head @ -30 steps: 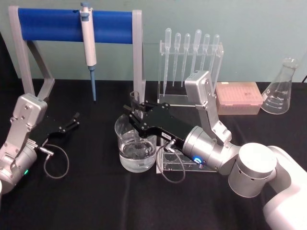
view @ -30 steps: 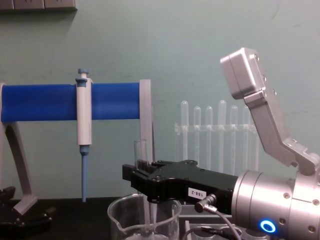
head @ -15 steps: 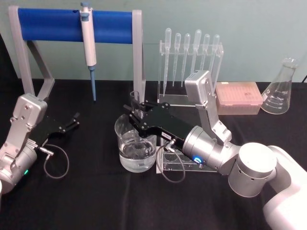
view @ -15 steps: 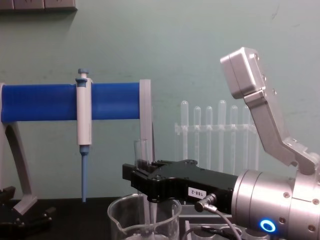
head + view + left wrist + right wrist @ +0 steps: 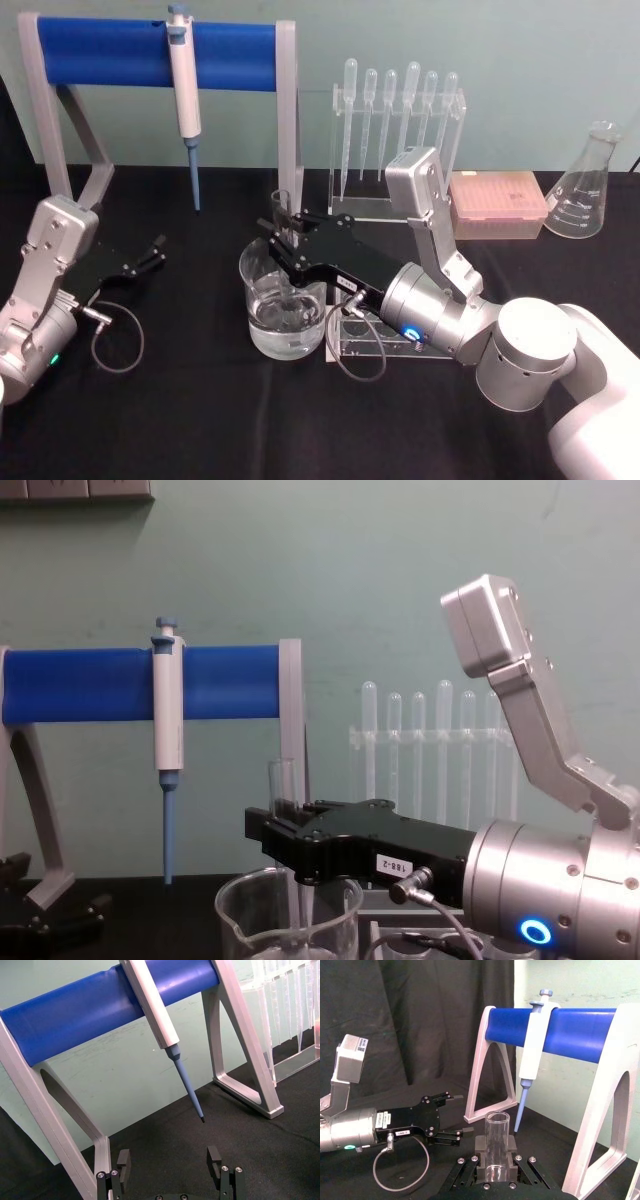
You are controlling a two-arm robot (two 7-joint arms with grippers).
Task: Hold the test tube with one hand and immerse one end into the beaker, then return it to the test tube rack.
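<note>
Tube (image 5: 280, 207) upright, pinched at mid-height between the right gripper's (image 5: 284, 240) fingers, open rim sticking up above them. Wrist view: tube (image 5: 496, 1140) clamped between the two black fingers (image 5: 516, 1157). Lower end dips below the rim inside the beaker (image 5: 256, 300); chest view shows the tube (image 5: 282, 780) running down behind the beaker (image 5: 240, 920) wall. Cannot tell if the tip reaches the liquid in the beaker's bottom. Right gripper (image 5: 284, 825) sits level just above the beaker rim, arm reaching in from the right, blue ring lit on the wrist. Clear rack (image 5: 372, 347) on the black table (image 5: 200, 420) just right of the beaker, under the right wrist. Left gripper (image 5: 150, 252) low at table's left, well apart from the beaker, fingers spread, holding nothing; same in its wrist view (image 5: 170, 1160). Pipettor (image 5: 184, 90) hangs on the blue stand (image 5: 100, 50) at back. Flask (image 5: 585, 185) far right.
</note>
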